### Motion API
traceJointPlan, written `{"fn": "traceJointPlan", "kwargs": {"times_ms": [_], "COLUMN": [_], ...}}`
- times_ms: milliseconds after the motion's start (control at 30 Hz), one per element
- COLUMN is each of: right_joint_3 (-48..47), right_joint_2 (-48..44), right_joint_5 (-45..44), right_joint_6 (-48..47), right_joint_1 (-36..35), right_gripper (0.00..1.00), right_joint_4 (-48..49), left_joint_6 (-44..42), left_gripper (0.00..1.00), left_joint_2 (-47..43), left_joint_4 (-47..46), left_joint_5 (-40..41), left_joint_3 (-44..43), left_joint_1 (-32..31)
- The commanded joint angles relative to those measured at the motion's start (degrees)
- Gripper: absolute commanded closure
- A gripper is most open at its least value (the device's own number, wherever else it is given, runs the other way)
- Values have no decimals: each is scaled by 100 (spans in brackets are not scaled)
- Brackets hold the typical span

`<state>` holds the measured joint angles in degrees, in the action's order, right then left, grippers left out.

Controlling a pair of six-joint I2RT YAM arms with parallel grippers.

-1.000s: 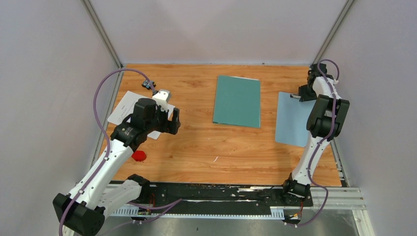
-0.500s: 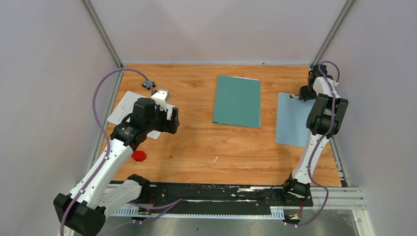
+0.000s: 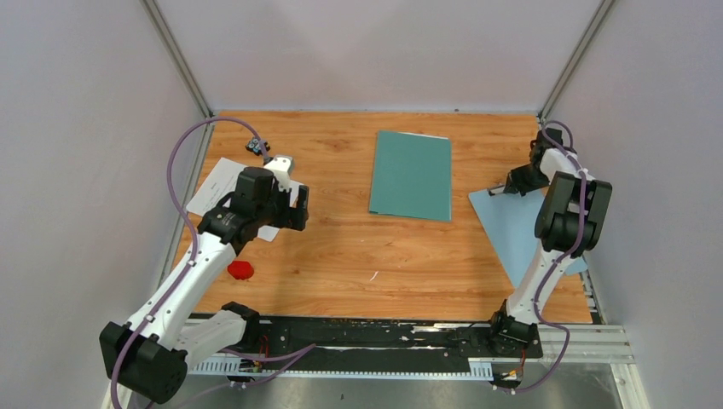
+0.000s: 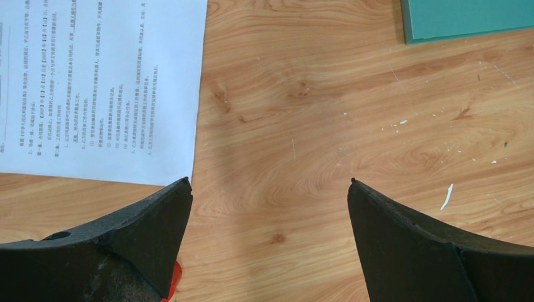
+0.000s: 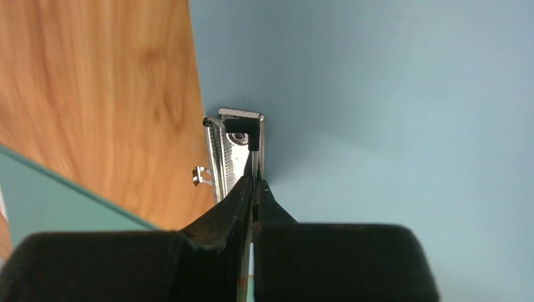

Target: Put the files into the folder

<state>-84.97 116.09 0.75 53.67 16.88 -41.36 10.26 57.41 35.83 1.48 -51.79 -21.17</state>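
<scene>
At the left of the frame, the files (image 3: pixel 213 181) lie flat on the worktop (image 3: pixel 341 256), with the left claw (image 4: pixel 269 182) hanging wide open just beside them. Upper centre, the folder (image 3: pixel 411 175) lies flat. Far right, the right claw (image 5: pixel 254 182) is pinched tight on the metal clip (image 5: pixel 234 151) of the blue clipboard (image 3: pixel 505 223).

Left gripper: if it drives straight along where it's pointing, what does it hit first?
Most likely bare wooden tabletop: the left gripper stands open, framing only plain wood. The printed sheet sits off to its left, the teal folder ahead and right, both outside that line. Depth is hard to judge.
</scene>
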Motion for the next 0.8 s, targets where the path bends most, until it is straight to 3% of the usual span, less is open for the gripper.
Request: {"fn": "traceJointPlan", "kwargs": {"times_ms": [0,133,267,367,533,767], "right_joint_3": [869,1594,2030,2199,2466,2381], "right_joint_2": [-1223,-1951,-2423,-2554,-2504,-1989], "right_joint_5": [557,1144,1469,1488,1620,1641], "right_joint_6": [-882,-1303,-1564,-1455,-1002,-430], "right_joint_1": [-378,-949,-2058,-2943,-3779,-4677], "right_gripper": [100,100,100,100,100,100], "right_joint_4": [132,433,695,888,1423,2277], "left_joint_6": [148,453,1111,1864,2760,4245], "left_gripper": [0,0,0,0,0,17], "left_joint_2": [38,-12,-36,-19,38,164], "left_joint_4": [-86,-229,-354,-186,-168,-1208], "left_joint_5": [72,304,260,440,211,-789], "left_joint_3": [-4,34,68,112,569,1771], "left_joint_1": [51,79,369,681,1441,2468]}}
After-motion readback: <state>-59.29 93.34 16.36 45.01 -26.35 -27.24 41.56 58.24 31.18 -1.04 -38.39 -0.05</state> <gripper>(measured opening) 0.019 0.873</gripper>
